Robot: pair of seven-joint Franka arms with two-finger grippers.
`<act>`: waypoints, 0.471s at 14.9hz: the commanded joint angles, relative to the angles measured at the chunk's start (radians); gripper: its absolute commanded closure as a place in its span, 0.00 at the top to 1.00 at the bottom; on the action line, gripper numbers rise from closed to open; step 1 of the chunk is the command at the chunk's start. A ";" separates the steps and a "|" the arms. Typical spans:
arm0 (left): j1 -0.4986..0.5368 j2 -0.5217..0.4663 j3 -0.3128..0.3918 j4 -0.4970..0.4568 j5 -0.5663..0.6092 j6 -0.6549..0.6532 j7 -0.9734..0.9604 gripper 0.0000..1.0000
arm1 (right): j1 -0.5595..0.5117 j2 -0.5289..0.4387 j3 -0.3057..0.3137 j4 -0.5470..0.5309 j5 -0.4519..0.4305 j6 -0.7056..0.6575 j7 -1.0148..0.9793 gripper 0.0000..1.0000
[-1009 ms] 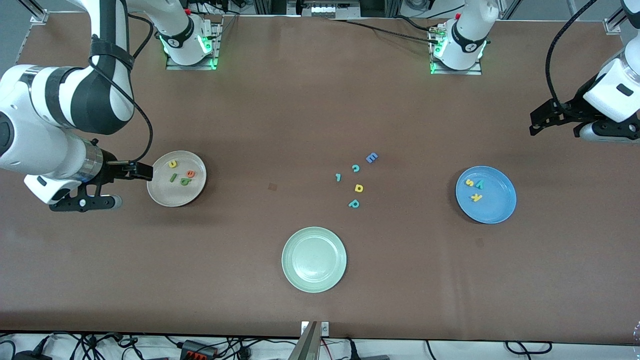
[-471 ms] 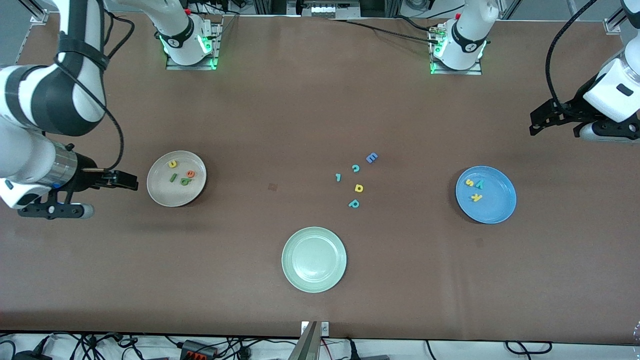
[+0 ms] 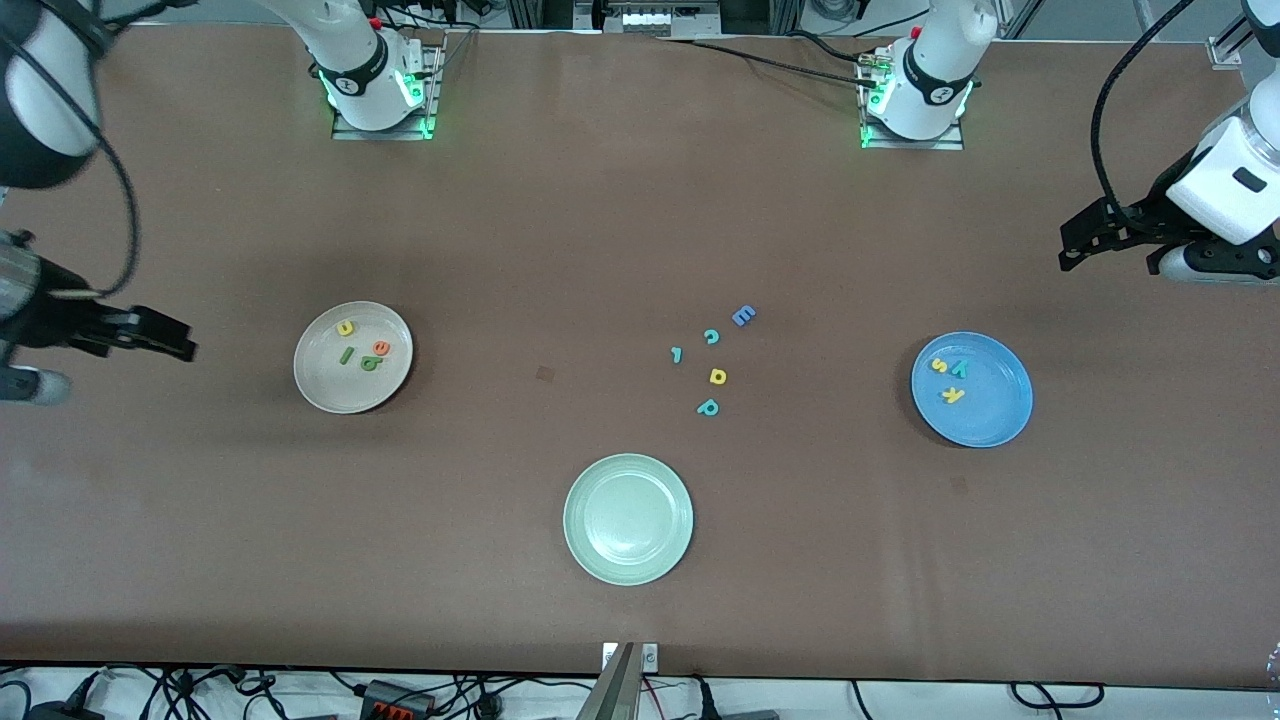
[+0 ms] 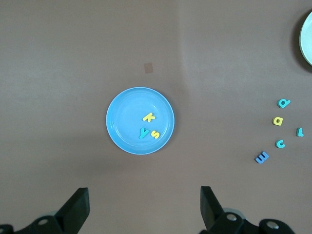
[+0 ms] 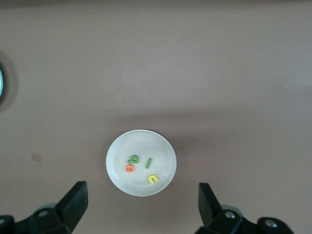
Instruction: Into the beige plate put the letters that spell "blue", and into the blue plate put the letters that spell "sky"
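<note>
The beige plate (image 3: 335, 388) (image 5: 140, 185) holds the yellow u (image 3: 345, 327), green l (image 3: 346, 355), orange e (image 3: 380, 347) and green b (image 3: 371, 363). In the blue plate (image 3: 992, 415) (image 4: 124, 117) lie the yellow s (image 3: 939, 365), teal y (image 3: 959, 369) and yellow k (image 3: 953, 394). My right gripper (image 3: 170, 340) (image 5: 142, 207) hangs open and empty over bare table, off the beige plate toward the right arm's end. My left gripper (image 3: 1068, 252) (image 4: 144, 209) waits open and empty over the table near the left arm's end.
A pale green plate (image 3: 628, 519) sits nearest the front camera, mid-table. Loose letters lie between the plates: blue E (image 3: 743, 316), teal c (image 3: 711, 337), small teal hooked piece (image 3: 677, 354), yellow a (image 3: 718, 376), teal p (image 3: 708, 407).
My right gripper has drawn back from the beige plate's rim toward the right arm's end of the table. The left arm has not moved. All letters stay put.
</note>
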 commanded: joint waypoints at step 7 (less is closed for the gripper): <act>-0.007 -0.005 0.005 0.011 0.010 -0.018 0.006 1.00 | -0.198 -0.099 0.187 -0.071 -0.066 0.000 0.004 1.00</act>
